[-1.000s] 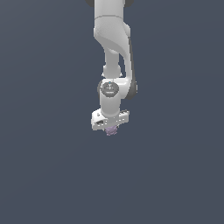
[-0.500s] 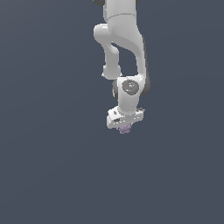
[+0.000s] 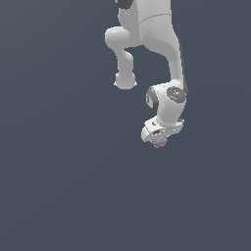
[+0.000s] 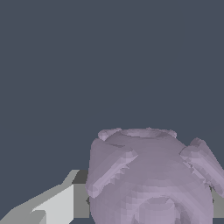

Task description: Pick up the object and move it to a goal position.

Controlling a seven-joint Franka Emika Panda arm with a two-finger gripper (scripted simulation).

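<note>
One white arm reaches down from above, and at its tip the gripper [image 3: 160,139] is clamped on the one pale purple object [image 3: 160,142], which sits between the fingers [image 4: 57,205] and pokes out below them. It looks a deep hold, so a sharp swing should not easily shake it loose
</note>
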